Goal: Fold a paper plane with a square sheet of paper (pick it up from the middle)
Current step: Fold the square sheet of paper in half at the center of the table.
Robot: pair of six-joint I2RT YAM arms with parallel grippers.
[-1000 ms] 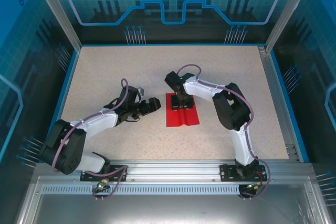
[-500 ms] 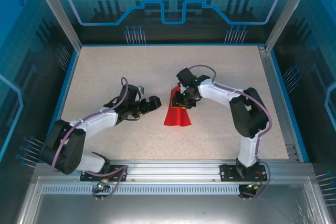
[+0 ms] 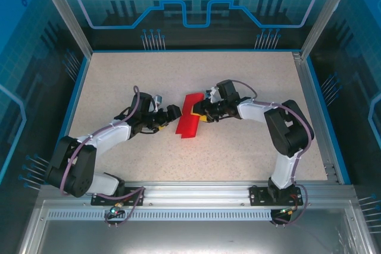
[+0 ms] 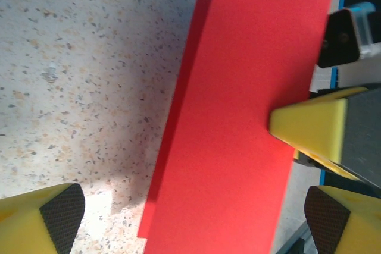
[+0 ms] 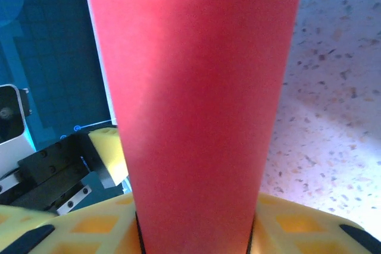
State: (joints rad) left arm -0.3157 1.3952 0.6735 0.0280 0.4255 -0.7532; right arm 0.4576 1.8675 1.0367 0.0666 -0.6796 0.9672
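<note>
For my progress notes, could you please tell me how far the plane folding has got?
Done: the right gripper pinches the square sheet of paper mid-sheet, lifted and bent over. In hand: the open left gripper hovers beside it. Left: the plane's folds; no dart shape yet.

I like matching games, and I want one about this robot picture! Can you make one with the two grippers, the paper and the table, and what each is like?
Things:
1. left gripper
2. right gripper
3. sheet of paper
4. table

What each is like:
A. speckled beige
B. pinching the sheet of paper
C. wide open, holding nothing
D. bright red, between the two grippers

Pairs: 1-C, 2-B, 3-D, 4-A
</note>
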